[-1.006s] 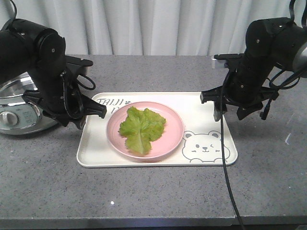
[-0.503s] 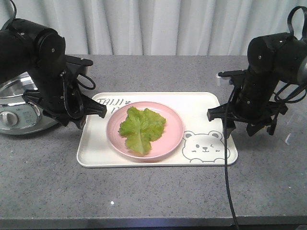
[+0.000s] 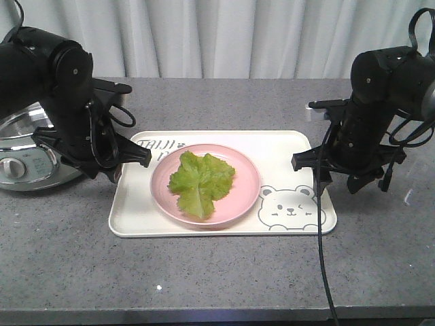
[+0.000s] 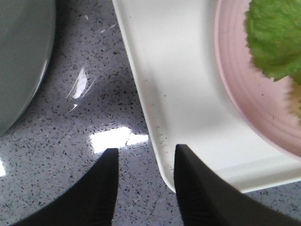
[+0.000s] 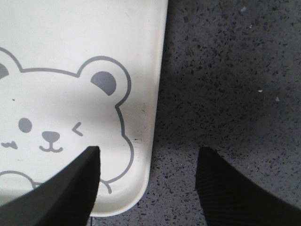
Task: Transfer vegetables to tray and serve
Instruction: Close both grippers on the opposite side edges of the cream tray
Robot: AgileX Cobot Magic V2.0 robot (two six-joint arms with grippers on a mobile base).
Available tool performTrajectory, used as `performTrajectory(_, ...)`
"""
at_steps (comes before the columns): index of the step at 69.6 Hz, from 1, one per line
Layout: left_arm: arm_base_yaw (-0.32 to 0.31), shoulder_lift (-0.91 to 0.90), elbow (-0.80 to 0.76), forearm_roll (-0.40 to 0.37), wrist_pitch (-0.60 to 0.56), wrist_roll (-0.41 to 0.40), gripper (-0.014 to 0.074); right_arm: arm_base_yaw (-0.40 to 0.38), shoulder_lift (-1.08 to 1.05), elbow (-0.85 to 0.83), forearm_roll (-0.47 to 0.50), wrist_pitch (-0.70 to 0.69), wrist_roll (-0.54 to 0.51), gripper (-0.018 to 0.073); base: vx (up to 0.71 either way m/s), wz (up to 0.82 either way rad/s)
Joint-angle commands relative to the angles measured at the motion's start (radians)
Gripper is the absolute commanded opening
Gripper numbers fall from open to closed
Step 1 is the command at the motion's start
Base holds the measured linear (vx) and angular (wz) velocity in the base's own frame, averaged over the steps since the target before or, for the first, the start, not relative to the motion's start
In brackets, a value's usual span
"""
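We see the left arm (image 3: 61, 102) and right arm (image 3: 384, 95) in matte black, with bulky rounded joint housings; a long black cable (image 3: 320, 244) hangs off the right one, shorter loops by both wrists; the left pincer (image 4: 145, 157) and right pincer (image 5: 146, 155) have smooth black tapered fingers (image 4: 101, 188)

Lettuce leaf (image 3: 200, 178): bright green, paler yellow-green along the rib. Plate (image 3: 245, 187): plain pale pink. Tray (image 3: 285, 146): cream-white, with grey "TAIJI" lettering (image 3: 160, 145) and a grey-outlined winking bear face (image 3: 289, 207) with grey ear patches. Countertop (image 3: 204, 272): mid grey, speckled dark and white. Left gripper (image 4: 146, 157), right gripper (image 5: 149, 157): black. Cooker (image 3: 20, 159): silver. Curtain (image 3: 204, 34): off-white.
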Motion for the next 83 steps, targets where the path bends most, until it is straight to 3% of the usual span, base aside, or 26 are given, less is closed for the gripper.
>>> performTrajectory(1,0.001,-0.046,-0.024,-0.001,-0.029,-0.009,0.0272,-0.003,-0.043,-0.025,-0.006,-0.017,-0.003,0.0427,0.0,0.0)
performTrajectory(39,0.001,-0.013,-0.026,-0.008,0.004,-0.002,0.0273,-0.003,-0.043,-0.023,-0.002,-0.012,-0.013,0.0427,0.0,0.0)
performTrajectory(83,0.032,-0.013,-0.026,-0.028,-0.036,-0.001,0.0273,-0.003,-0.005,-0.023,-0.003,-0.039,-0.009,0.0427,0.0,0.0)
